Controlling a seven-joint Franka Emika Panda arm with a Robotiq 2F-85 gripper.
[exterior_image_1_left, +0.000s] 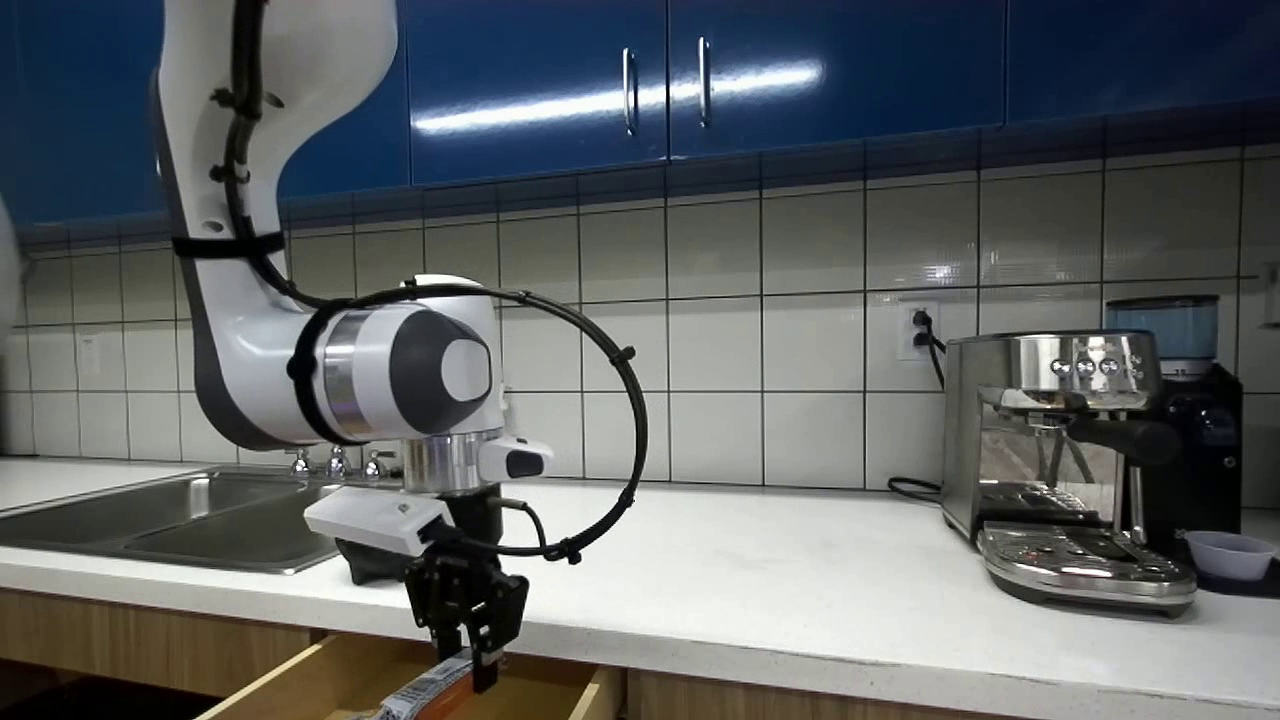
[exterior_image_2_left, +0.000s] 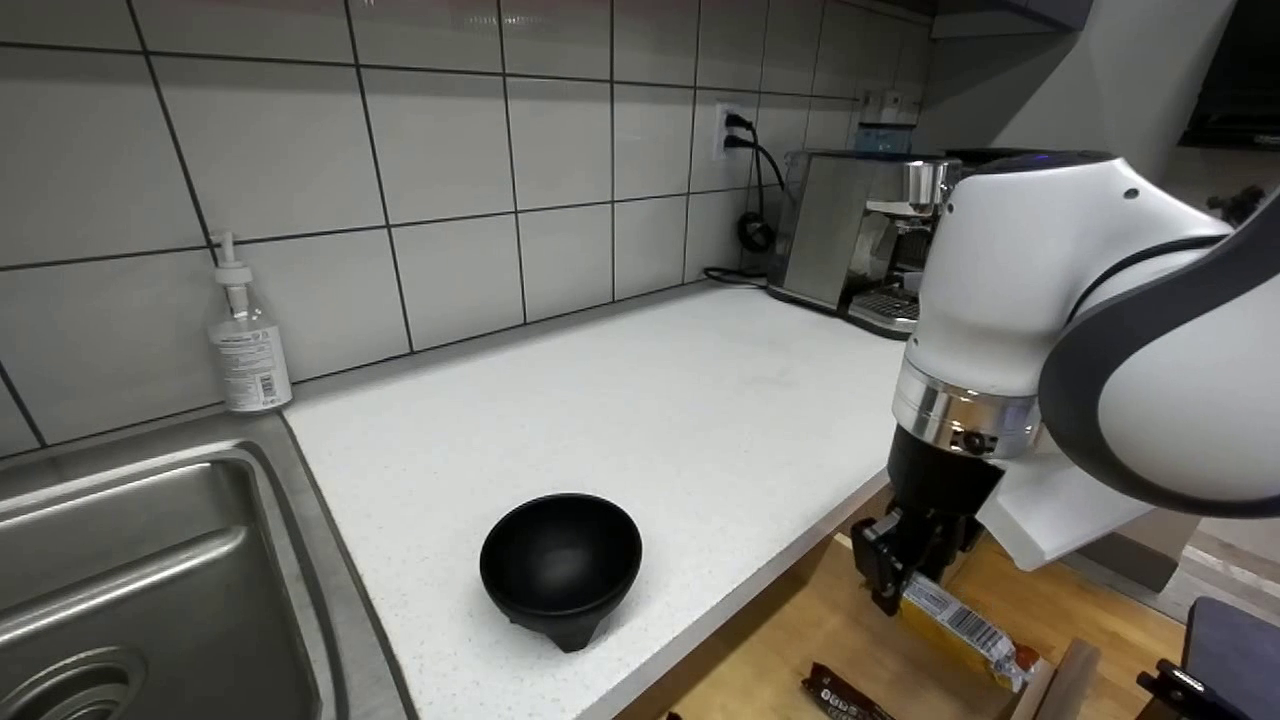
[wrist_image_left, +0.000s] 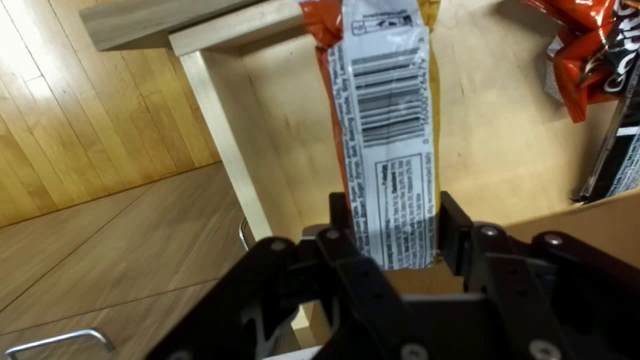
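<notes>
My gripper (wrist_image_left: 393, 205) is shut on a wrapped snack bar (wrist_image_left: 390, 125), its fingers pressed on both long edges near one end. The wrapper is white with a barcode, with orange and yellow sides. In both exterior views the gripper (exterior_image_1_left: 467, 665) (exterior_image_2_left: 913, 585) points down over an open wooden drawer (exterior_image_1_left: 598, 690) (exterior_image_2_left: 860, 640). The bar (exterior_image_1_left: 425, 695) (exterior_image_2_left: 965, 625) slants down and away from the fingers, towards the drawer's front. I cannot tell whether its far end touches the drawer. A red packet (wrist_image_left: 590, 55) and a dark packet (wrist_image_left: 620, 160) lie in the drawer.
A black footed bowl (exterior_image_2_left: 560, 565) stands on the white counter (exterior_image_2_left: 620, 420), near the steel sink (exterior_image_2_left: 270, 540). A soap bottle (exterior_image_2_left: 250, 350) stands by the wall. A coffee machine (exterior_image_1_left: 1060, 450) is at the counter's far end. The counter edge (exterior_image_1_left: 760, 665) runs close to the gripper.
</notes>
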